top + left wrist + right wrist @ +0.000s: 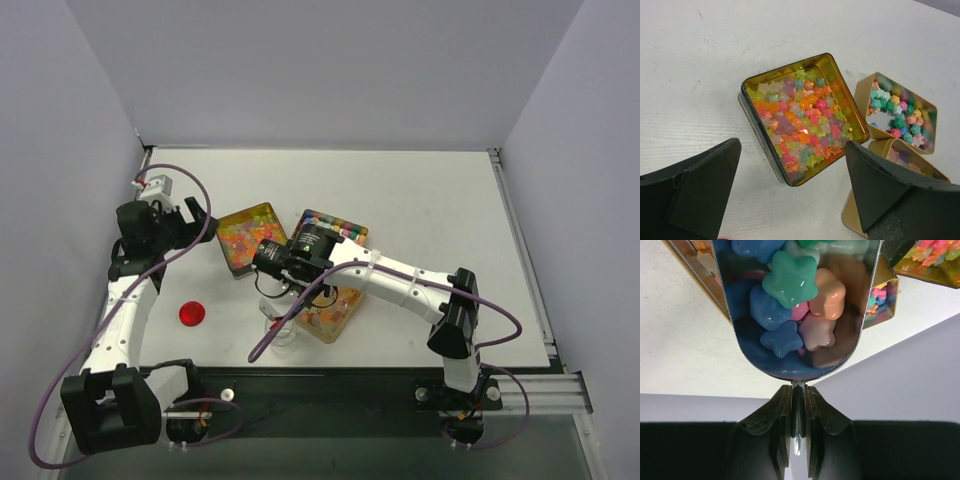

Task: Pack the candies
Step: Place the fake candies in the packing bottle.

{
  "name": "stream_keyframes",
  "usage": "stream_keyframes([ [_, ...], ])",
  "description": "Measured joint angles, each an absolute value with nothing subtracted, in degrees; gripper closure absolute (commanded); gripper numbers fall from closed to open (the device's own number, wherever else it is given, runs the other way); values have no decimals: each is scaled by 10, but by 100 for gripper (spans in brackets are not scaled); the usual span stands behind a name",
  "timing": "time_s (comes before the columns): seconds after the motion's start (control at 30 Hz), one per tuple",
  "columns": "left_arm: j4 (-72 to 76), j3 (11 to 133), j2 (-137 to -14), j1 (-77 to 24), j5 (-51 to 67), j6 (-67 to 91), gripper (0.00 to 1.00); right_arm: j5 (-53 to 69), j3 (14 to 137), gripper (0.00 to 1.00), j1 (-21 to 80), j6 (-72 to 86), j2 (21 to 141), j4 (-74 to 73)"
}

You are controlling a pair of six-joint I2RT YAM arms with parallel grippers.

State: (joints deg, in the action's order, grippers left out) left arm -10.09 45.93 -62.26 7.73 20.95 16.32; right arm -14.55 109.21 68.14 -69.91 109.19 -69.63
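We see the right arm reaching low from its base at the near right edge, across the white table toward the left, with its wrist among three gold tins. The right gripper is clamped on the thin handle of a metal scoop, which carries a heap of star-shaped candies. More candies fill the tins, the leftmost lying just ahead of the left gripper. That gripper's jaws stand wide apart with nothing between them. The left arm rises from its near-left base, elbow bent, and points at that tin. A red lid lies beside this arm.
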Motion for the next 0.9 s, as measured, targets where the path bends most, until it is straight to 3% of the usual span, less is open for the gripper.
stream_keyframes([
  [0.9,-96,457,-612,81,208,178,3,-236,1092,100,723,-715,1092,-695],
])
